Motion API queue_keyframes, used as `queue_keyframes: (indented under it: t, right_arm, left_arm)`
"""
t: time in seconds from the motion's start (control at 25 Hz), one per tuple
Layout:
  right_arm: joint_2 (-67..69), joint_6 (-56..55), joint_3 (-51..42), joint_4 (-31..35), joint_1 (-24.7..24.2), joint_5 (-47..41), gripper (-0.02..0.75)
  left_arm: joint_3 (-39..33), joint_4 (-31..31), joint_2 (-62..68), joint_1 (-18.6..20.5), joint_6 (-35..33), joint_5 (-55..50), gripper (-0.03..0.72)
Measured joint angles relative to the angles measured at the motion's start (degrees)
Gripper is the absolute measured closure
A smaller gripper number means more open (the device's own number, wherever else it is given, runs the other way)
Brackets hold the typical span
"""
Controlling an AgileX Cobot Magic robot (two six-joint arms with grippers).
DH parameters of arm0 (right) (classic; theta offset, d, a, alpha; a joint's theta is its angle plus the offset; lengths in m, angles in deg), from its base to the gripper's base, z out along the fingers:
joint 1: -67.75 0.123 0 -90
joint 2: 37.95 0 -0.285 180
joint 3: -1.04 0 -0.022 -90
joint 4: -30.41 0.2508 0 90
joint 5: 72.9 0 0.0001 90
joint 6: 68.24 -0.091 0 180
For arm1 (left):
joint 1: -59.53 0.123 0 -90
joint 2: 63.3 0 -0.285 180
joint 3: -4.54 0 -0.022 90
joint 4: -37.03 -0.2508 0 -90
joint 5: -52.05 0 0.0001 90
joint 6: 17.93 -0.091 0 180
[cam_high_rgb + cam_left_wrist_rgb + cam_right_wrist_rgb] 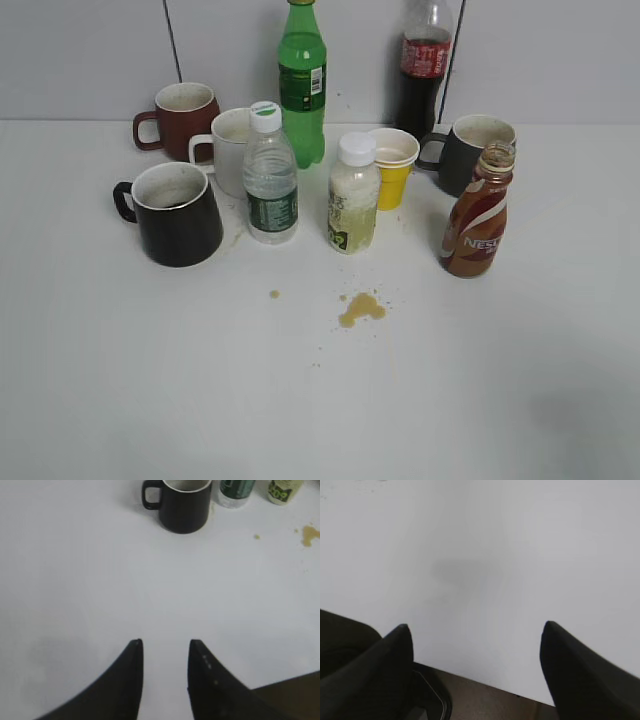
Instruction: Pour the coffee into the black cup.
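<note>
The coffee bottle (478, 215), brown with a white swirl label and an open neck, stands upright at the right of the table. The black cup (176, 213) stands upright at the left, handle to the left; it also shows at the top of the left wrist view (184, 506). No gripper shows in the exterior view. My left gripper (165, 644) is open and empty over bare table, well short of the black cup. My right gripper (476, 629) is wide open and empty over bare table at its front edge.
A maroon mug (182, 120), white mug (229, 148), water bottle (271, 177), green bottle (302, 84), pale drink bottle (354, 196), yellow cup (392, 167), cola bottle (424, 70) and dark grey mug (470, 151) stand around. A brown spill (361, 308) lies mid-table.
</note>
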Motion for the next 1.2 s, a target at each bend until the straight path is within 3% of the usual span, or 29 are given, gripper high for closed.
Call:
queue_keyframes:
  t: [0.2, 0.32, 0.56, 1.2]
  right_arm:
    - [-8.2, 0.0, 0.0, 0.0, -10.0, 0.0, 0.148]
    - [-14.1, 0.0, 0.0, -0.1, -13.6, 0.0, 0.149]
    - [-21.5, 0.0, 0.0, -0.1, -14.4, 0.0, 0.15]
    - [-21.7, 0.0, 0.0, 0.1, -14.4, 0.0, 0.15]
  left_arm:
    - [0.0, 0.0, -5.3, 6.2, 0.0, 0.1, 0.451]
    - [0.0, -0.1, -8.3, 9.2, 0.0, 0.1, 0.451]
    - [0.0, 0.0, -13.3, 10.7, 0.0, 0.1, 0.451]
    - [0.0, 0.0, -13.7, 9.7, 0.0, 0.1, 0.453]
